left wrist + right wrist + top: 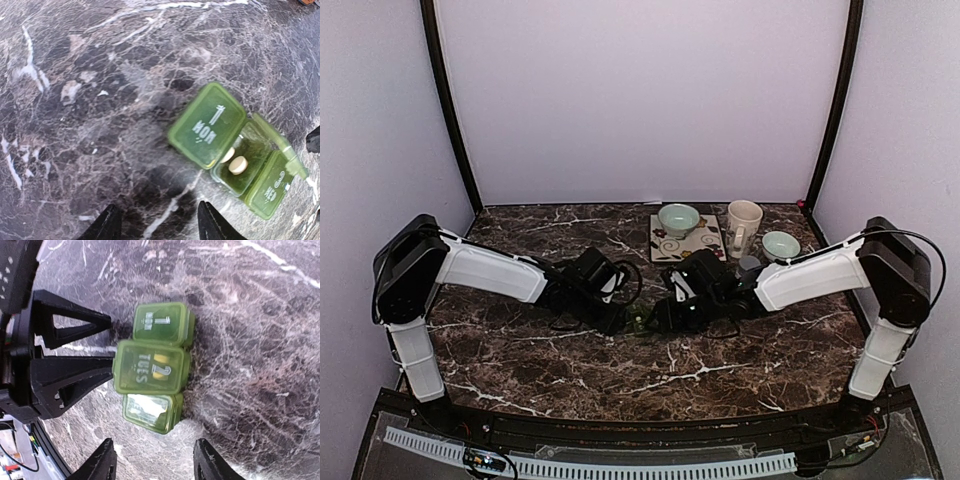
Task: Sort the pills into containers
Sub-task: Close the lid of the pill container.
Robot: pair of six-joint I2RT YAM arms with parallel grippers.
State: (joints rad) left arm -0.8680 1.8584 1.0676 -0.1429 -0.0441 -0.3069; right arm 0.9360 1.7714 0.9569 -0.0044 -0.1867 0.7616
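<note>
The containers, a short green pill organiser (640, 320) of three joined compartments, lie on the marble table between both grippers. In the left wrist view the organiser (210, 125) shows its MON lid. The middle compartment stands open with two pale pills (238, 165) inside. From the right wrist the organiser (150, 367) shows MON, a raised TUES lid with a yellowish pill (160, 371) behind it, and a third lid. My left gripper (159, 225) is open on bare marble just left of it. My right gripper (156, 462) is open just short of the third compartment. Neither touches it.
At the back right stand a patterned tile (685, 238) with a pale green bowl (678, 217), a cream mug (743, 225) and a second pale green bowl (780, 244). The left gripper's black fingers (75, 370) sit close on the organiser's other side.
</note>
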